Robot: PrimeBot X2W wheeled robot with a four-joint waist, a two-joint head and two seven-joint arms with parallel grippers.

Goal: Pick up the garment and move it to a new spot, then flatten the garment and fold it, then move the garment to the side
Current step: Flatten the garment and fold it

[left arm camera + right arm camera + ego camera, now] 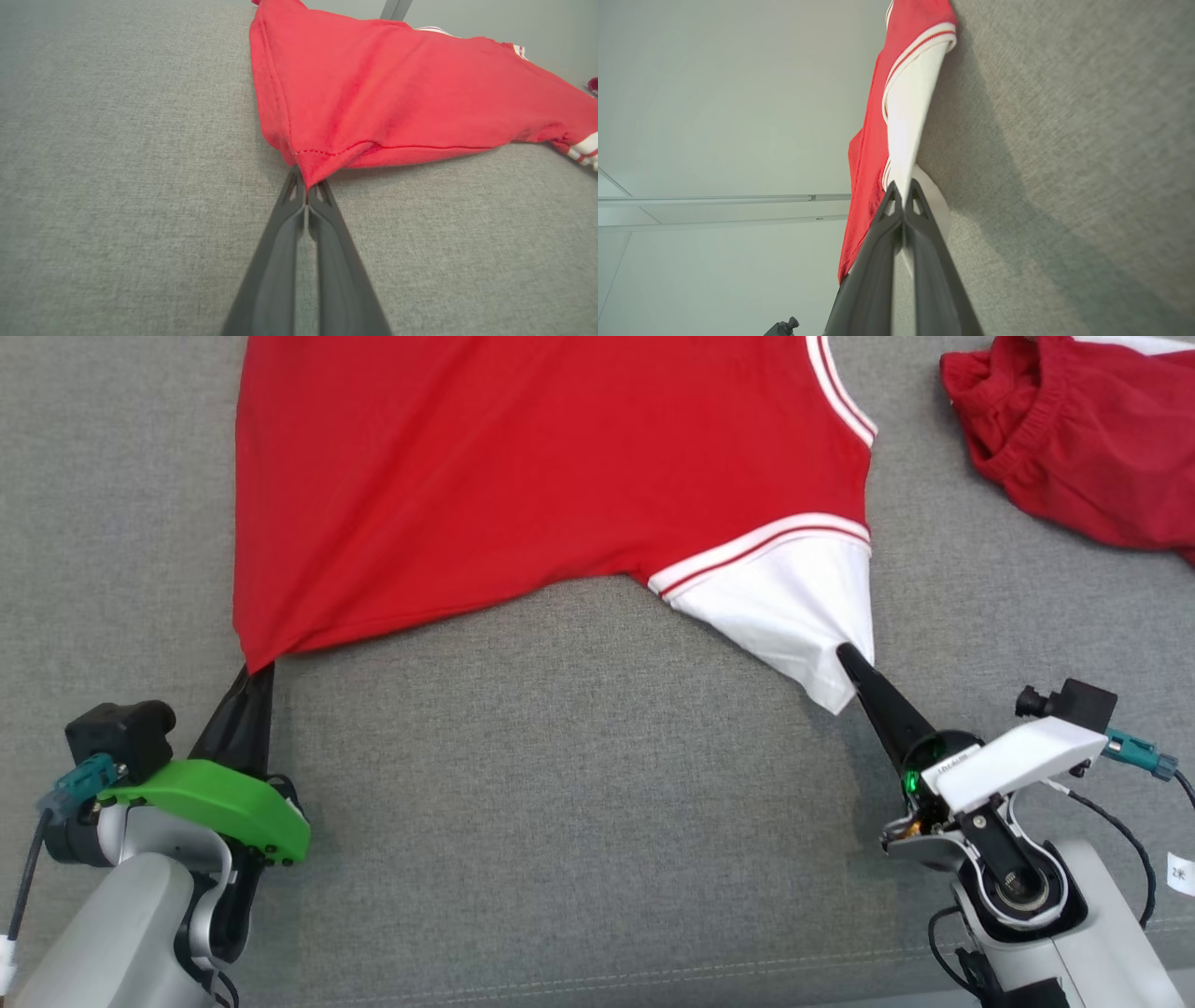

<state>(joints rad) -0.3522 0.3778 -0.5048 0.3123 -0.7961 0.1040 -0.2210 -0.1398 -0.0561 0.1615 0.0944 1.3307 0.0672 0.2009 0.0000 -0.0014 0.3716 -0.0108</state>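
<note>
A red garment (523,476) with white trim and a white sleeve (794,607) lies spread on the grey fabric surface (560,784), its near edge pulled taut between my two grippers. My left gripper (260,670) is shut on the red lower-left corner, seen close up as a hemmed red corner (322,158) pinched by the gripper (307,186). At the right, my right gripper (845,653) is shut on the tip of the white sleeve. The right wrist view has the white sleeve (908,112) running up from the shut gripper (903,189).
A second crumpled red garment (1074,439) with an elastic waistband lies at the far right. The grey surface's front seam (653,975) runs near the bottom of the head view. A pale wall (714,116) is in the right wrist view.
</note>
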